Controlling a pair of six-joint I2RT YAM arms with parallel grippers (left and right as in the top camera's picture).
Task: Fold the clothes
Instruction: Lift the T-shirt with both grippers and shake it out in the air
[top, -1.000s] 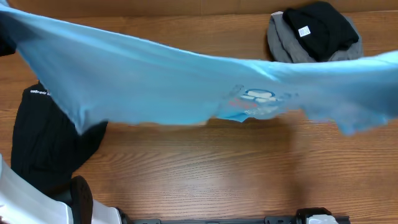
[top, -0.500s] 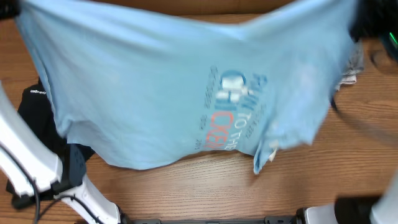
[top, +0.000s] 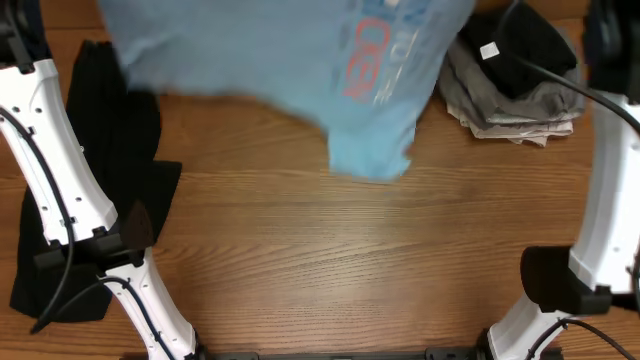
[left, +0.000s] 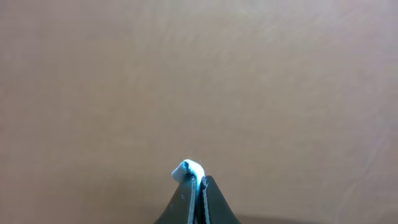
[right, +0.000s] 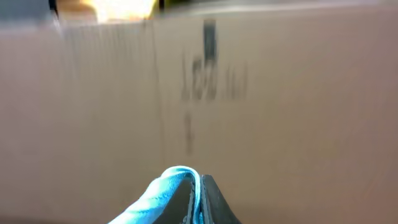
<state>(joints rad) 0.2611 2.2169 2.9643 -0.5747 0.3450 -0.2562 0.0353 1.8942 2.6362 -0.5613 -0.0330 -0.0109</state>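
T-shirt: the light blue T-shirt (top: 270, 50) is held up off the table (top: 350, 270) along the upper edge of the overhead frame, reaching from the upper left to right of centre. It is blurred.
Lettering: the red and white lettering (top: 375, 40) is turned toward the overhead camera, in the upper middle of the frame.
Loose end: one end of the T-shirt hangs lowest, just above the middle of the frame, with bare table below it.
Left gripper: in the left wrist view the left gripper (left: 198, 180) is seen pinched tight on a small nub of pale blue cloth, with no gap between the jaws.
Right gripper: in the right wrist view the right gripper (right: 200, 182) is clamped on a fold of the same blue cloth. A blurred brown surface fills the background.
Black garment: the black garment (top: 100, 170) lies rumpled down the left side of the overhead frame, partly under the left arm (top: 60, 170). No fold is seen in it.
Stack of clothes: a stack of clothes (top: 515, 100), grey below and black with a white tag (top: 490, 50) above, rests in the upper right.
Done: nothing can be counted as finished except perhaps that stack, which looks already folded.
Left: the T-shirt is judged to be at the spreading stage. It is not yet laid flat or folded, and the black garment is to be dealt with afterwards.
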